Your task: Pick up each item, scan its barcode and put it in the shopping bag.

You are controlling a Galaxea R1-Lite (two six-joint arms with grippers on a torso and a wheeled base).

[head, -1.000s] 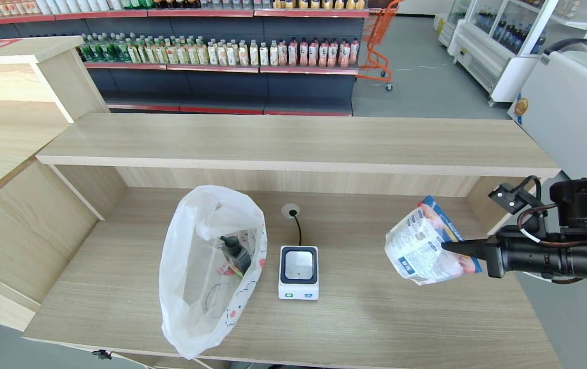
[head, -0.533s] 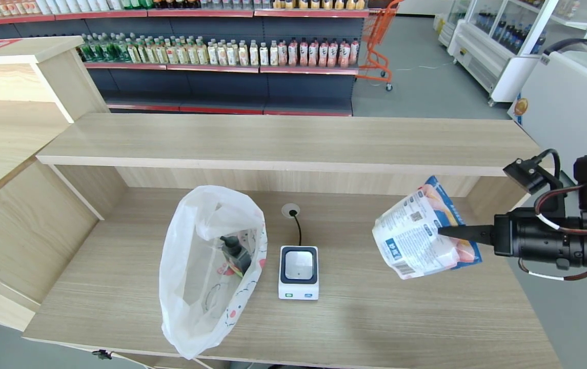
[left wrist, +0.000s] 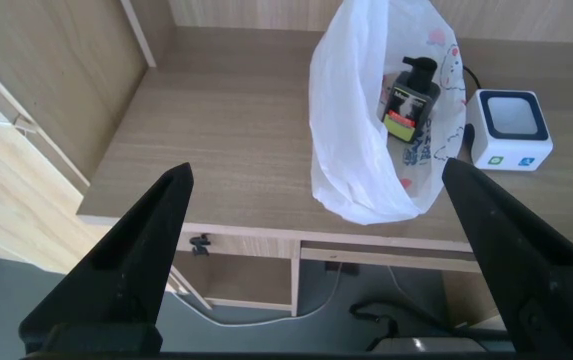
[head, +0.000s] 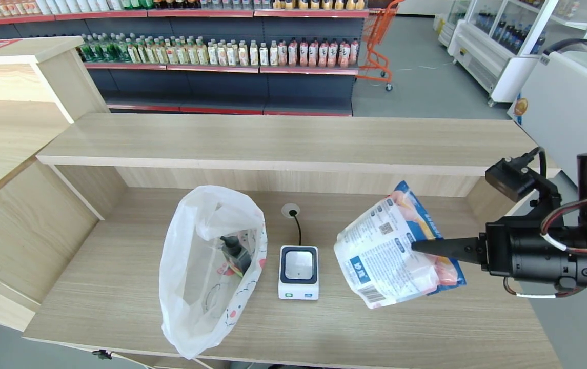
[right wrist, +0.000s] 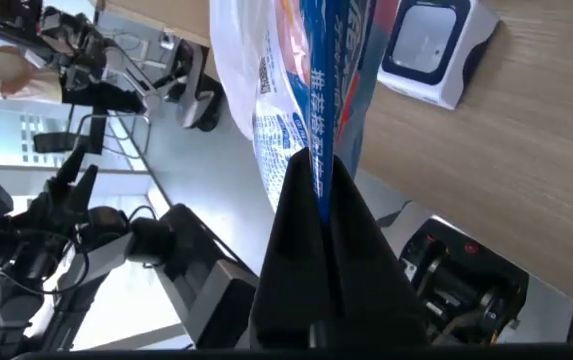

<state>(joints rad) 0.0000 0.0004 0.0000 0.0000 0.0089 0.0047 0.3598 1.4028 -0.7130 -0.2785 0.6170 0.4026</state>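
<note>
Glossy plastic pouch [head: 380, 256], filmy plastic bag [head: 190, 292], matt wooden counter [head: 401, 328].

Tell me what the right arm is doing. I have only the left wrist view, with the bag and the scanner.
Observer: The right gripper is shut on a printed pouch, held above the counter.
Operator: Say where it hangs against the scanner.
Observer: In the head view it hangs to the robot's right of the scanner, not over its window.
Operator: Report the barcode.
Observer: A barcode shows at the pouch's lower corner, on the face turned up towards the head camera.
</note>
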